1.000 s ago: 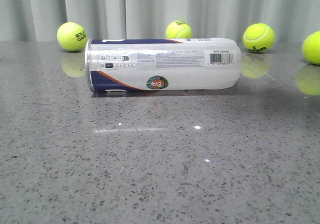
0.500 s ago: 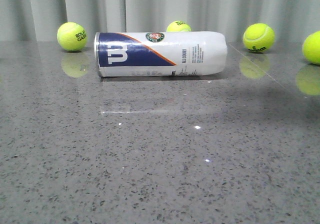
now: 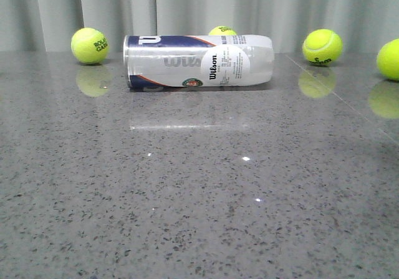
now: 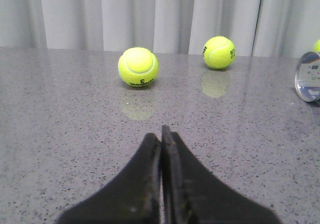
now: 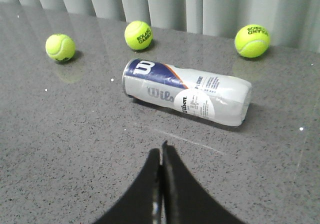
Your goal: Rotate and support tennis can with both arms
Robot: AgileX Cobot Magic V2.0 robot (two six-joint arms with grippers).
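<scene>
Tennis balls dot the far edge of the grey speckled table [image 3: 187, 217]: going left to right in the front view, one ball [image 3: 90, 45] sits at the far left just beside the can's metal-rimmed end, a second ball [image 3: 222, 30] peeks over the can from behind it, a third ball [image 3: 322, 47] lies to the right of the can's rounded end, and a fourth ball [image 3: 389, 59] is cut off by the right edge. Between them the tennis can [image 3: 199, 61] lies on its side toward the back of the table, its long axis running left to right, with the white oval Wilson patch facing the camera and the navy band along its top. Neither arm touches it. The left gripper [image 4: 161, 134] has its two black fingers pressed together with nothing between them, held above bare table well apart from the can, whose rim shows only at the edge of that wrist view. The right gripper [image 5: 162, 151] is likewise closed on nothing, hanging over the table nearer than the can, which lies clear of its fingertips. Pale pleated curtains [image 3: 206, 8] hang behind the table.
</scene>
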